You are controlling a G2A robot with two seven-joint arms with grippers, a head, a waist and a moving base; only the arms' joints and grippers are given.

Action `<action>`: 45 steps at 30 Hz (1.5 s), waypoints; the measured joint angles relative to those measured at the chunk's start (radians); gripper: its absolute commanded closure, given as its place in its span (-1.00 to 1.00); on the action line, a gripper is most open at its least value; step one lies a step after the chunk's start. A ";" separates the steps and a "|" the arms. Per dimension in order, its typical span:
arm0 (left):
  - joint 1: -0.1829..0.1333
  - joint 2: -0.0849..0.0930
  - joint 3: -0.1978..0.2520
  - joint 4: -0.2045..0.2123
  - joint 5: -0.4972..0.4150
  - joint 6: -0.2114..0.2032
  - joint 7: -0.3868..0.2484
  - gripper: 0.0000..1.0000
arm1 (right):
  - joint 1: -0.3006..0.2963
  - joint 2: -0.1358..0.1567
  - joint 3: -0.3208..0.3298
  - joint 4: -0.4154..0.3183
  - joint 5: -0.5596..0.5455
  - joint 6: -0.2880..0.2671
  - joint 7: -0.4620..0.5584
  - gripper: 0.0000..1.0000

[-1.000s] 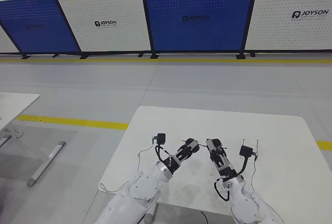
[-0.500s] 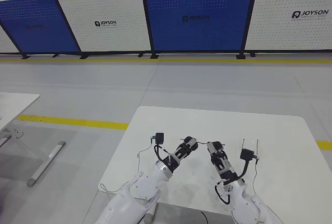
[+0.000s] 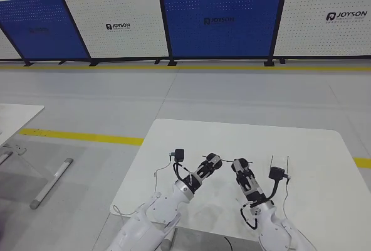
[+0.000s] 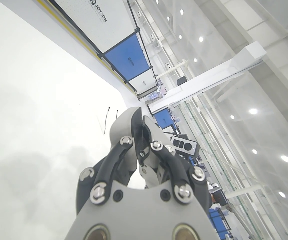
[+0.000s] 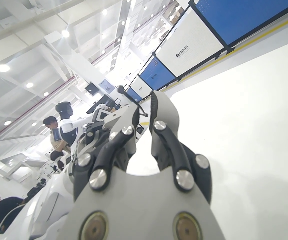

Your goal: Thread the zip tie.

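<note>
Both arms hang low over the near part of the white table point(image 3: 235, 135), their grippers a short gap apart. My left gripper point(image 3: 214, 159) point(image 4: 141, 119) is shut, and a thin black strip of zip tie point(image 4: 142, 133) shows edge-on between its pads. My right gripper point(image 3: 236, 164) point(image 5: 145, 104) is closing on a black zip tie point(image 5: 130, 99). That tie's square head sticks out past the fingertips, and its strip runs down into the narrow slot between the fingers. Two spare zip ties point(image 3: 272, 161) point(image 4: 106, 121) lie flat on the table beyond the right gripper.
The table's far half is bare white surface, and its near edge runs close under both arms. A second white table point(image 3: 4, 119) stands far to the left across the floor. Blue and white panels point(image 3: 223, 28) line the back.
The right gripper has drawn back slightly toward the near edge. The left gripper has barely shifted. The left stays shut; the right is closing.
</note>
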 measured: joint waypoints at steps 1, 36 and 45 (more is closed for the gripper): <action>0.000 0.000 0.000 0.000 0.000 0.000 0.000 1.00 | 0.000 0.000 0.000 -0.001 0.000 0.000 0.000 1.00; 0.022 -0.002 0.001 -0.018 0.019 -0.035 -0.009 1.00 | 0.037 0.006 -0.011 0.031 -0.005 0.000 0.062 1.00; 0.029 -0.001 -0.003 -0.027 0.025 -0.036 -0.008 1.00 | 0.048 0.009 -0.029 0.030 -0.014 0.000 0.079 1.00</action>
